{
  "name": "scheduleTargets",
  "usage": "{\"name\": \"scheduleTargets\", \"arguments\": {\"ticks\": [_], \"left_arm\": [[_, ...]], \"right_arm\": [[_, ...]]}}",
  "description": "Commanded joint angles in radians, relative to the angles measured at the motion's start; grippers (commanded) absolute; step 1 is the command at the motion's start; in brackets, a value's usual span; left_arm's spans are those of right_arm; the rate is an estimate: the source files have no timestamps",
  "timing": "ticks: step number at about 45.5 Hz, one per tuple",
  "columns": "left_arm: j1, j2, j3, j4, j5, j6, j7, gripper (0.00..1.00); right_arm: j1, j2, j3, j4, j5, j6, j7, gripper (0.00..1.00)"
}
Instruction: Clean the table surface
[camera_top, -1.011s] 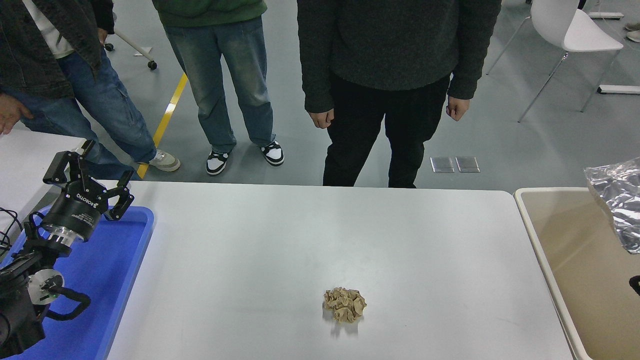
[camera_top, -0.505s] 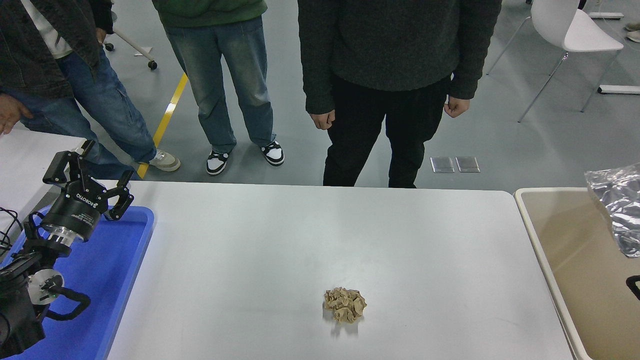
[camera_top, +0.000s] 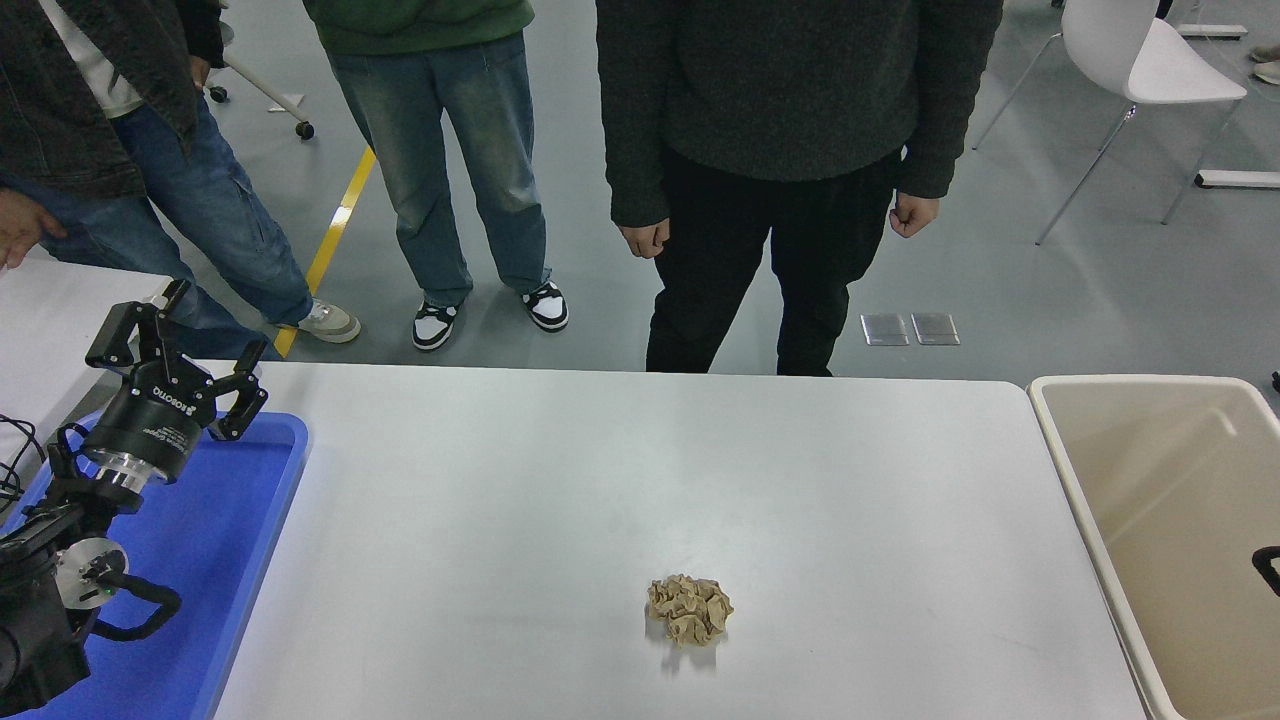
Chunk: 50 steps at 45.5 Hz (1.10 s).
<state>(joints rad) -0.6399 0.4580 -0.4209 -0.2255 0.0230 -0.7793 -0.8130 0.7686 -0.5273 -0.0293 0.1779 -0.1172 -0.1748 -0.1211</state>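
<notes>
One wad left on the table (camera_top: 640, 450).
Left gripper (camera_top: 178, 352) parked, spread, empty; right's state unclear. Grab the paper (camera_top: 689, 609), bin (camera_top: 1060, 440) it.

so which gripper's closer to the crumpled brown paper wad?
Can't call it from this view. The left gripper is parked over the blue tray, far left of the paper wad. Only a black sliver at the right edge, over the beige bin, may be the right arm.

A crumpled paper ball (camera_top: 689, 610) lies near the desk's (camera_top: 620, 470) front edge, tray (camera_top: 245, 520) left, bin (camera_top: 1165, 520) right.
</notes>
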Motion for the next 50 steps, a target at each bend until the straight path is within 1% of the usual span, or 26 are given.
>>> {"name": "scheduleTargets", "arguments": {"ticks": [1,7,18,28,37,41,50], "left_arm": [[0.000,-0.001,0.001,0.000,0.000,0.000,0.000,1.00],[0.000,0.001,0.001,0.000,0.000,0.000,0.000,1.00],[-0.001,0.001,-0.001,0.000,0.000,0.000,0.000,1.00],[0.000,0.001,-0.001,0.000,0.000,0.000,0.000,1.00],[0.000,0.001,0.001,0.000,0.000,0.000,0.000,1.00],[-0.001,0.001,0.001,0.000,0.000,0.000,0.000,1.00],[0.000,0.001,-0.001,0.000,0.000,0.000,0.000,1.00]], "right_arm": [[0.001,-0.005,-0.003,0.012,-0.001,0.008,0.000,1.00],[0.005,-0.030,-0.014,0.058,-0.015,0.041,0.003,1.00],[0.018,-0.094,-0.014,0.176,-0.018,0.049,0.011,0.99],[0.044,-0.187,0.011,0.374,-0.018,0.048,0.034,0.99],[0.048,-0.258,0.112,0.543,-0.018,0.051,0.060,0.99],[0.046,-0.267,0.189,0.612,-0.018,0.051,0.060,0.99],[0.044,-0.231,0.281,0.663,-0.016,0.048,0.061,0.99]]}}
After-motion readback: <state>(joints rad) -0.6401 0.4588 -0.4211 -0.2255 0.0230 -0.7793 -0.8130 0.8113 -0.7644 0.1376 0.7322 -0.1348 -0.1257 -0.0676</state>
